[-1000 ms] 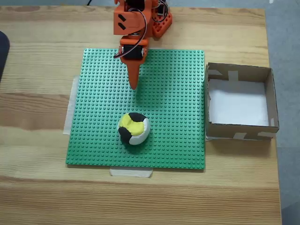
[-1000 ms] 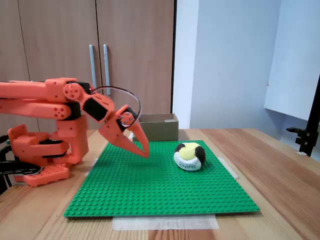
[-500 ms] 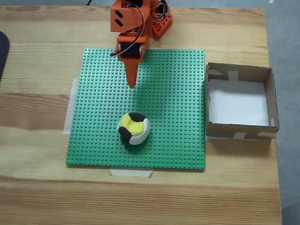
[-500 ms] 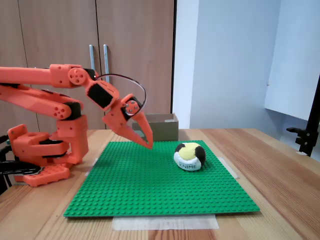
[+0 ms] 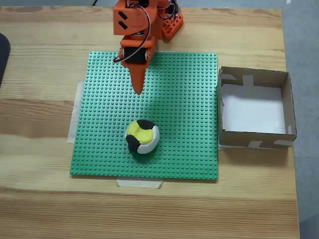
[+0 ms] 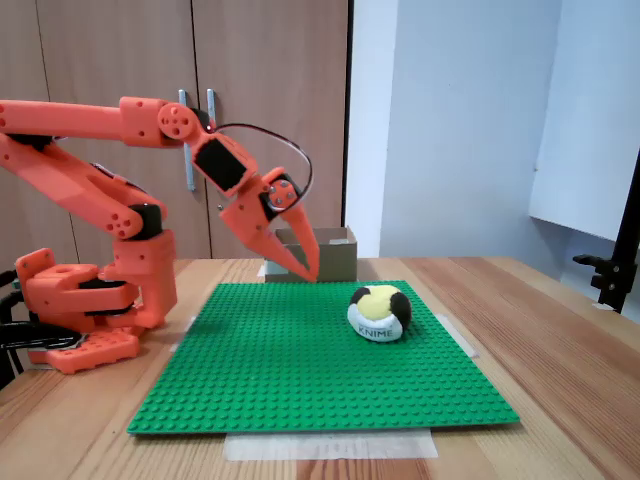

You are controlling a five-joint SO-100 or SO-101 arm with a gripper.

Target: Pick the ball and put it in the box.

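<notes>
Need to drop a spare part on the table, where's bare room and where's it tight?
Free: the wood strip along the near table edge below the green baseplate, the wood left of it, and the baseplate's right half between ball and box. Crowded: top centre, under the claw and arm base.

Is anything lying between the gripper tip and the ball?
No. In a fixed view from above, only bare green studded baseplate separates the gripper from the ball.
</notes>
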